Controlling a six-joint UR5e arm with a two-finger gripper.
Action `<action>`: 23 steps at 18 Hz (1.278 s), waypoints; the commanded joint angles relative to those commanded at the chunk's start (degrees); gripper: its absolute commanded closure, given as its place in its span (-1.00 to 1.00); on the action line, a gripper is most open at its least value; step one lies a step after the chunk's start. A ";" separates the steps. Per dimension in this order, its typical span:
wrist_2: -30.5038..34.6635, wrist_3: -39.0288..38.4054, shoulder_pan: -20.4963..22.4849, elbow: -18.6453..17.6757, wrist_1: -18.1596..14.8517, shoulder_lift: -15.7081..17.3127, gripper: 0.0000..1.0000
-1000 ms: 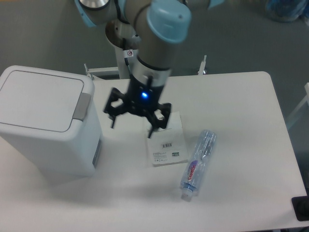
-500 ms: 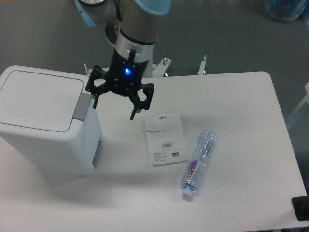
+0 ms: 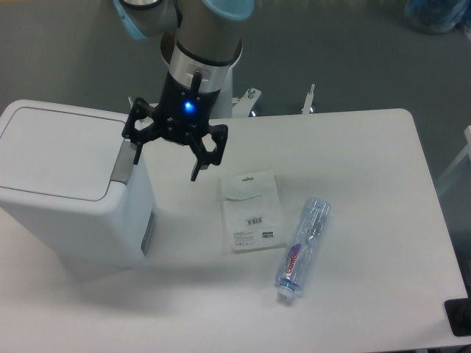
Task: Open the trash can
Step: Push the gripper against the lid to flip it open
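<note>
Currently the black two-finger gripper (image 3: 166,160), fingers spread apart, hangs just right of the large white plastic trash can (image 3: 70,191), at its grey push tab (image 3: 124,161).

A flat white barcoded packet (image 3: 252,212) lies on the white table (image 3: 368,184), just beside a clear plastic bottle (image 3: 302,248) lying down

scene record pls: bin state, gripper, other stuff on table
bin: left side of table, lid shut
tab: grey, right edge of lid
gripper: open, one finger over the tab, contact unclear; blue light on
packet: flat, right of bin
bottle: lying down, right of packet
</note>
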 joint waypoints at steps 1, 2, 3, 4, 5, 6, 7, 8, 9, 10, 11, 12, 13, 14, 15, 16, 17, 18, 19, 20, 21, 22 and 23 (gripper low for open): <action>0.00 0.00 0.00 -0.09 0.00 0.00 -1.00; 0.00 0.00 0.00 -0.09 0.00 0.09 -1.00; 0.09 0.00 0.00 -0.18 0.00 0.09 -1.00; 0.09 0.00 0.00 -0.35 0.00 0.09 -1.00; 0.09 0.09 -0.09 -0.44 0.00 0.00 -1.00; 0.26 0.09 0.00 -0.70 0.00 0.09 -1.00; 0.35 0.09 0.00 -0.70 0.00 0.17 -1.00; 0.44 0.09 0.00 -0.70 0.00 0.17 -1.00; 0.44 0.09 0.00 -0.70 0.00 0.17 -1.00; 0.44 0.09 0.00 -0.70 0.00 0.09 -1.00; 0.44 0.00 0.00 -0.79 0.00 0.00 -1.00; 0.44 0.09 0.00 -0.79 0.00 0.00 -1.00; 0.44 0.09 -0.09 -1.05 0.09 -0.09 -1.00; 0.44 0.09 -0.09 -1.32 0.09 0.00 -1.00; 0.44 0.09 0.00 -1.49 0.09 0.00 -1.00; 0.44 0.09 0.00 -1.67 0.09 0.00 -1.00; 0.44 0.09 -0.09 -1.76 0.09 0.00 -1.00; 0.44 0.09 -0.09 -1.93 0.09 0.00 -1.00; 0.44 0.09 -0.09 -2.02 0.09 0.00 -1.00; 0.44 0.17 0.00 -2.02 0.09 0.00 -1.00; 0.44 0.17 0.00 -1.94 0.09 0.09 -1.00; 0.44 0.17 -0.09 -1.85 0.09 0.00 -1.00; 0.44 0.17 -0.09 -1.76 0.17 0.00 -1.00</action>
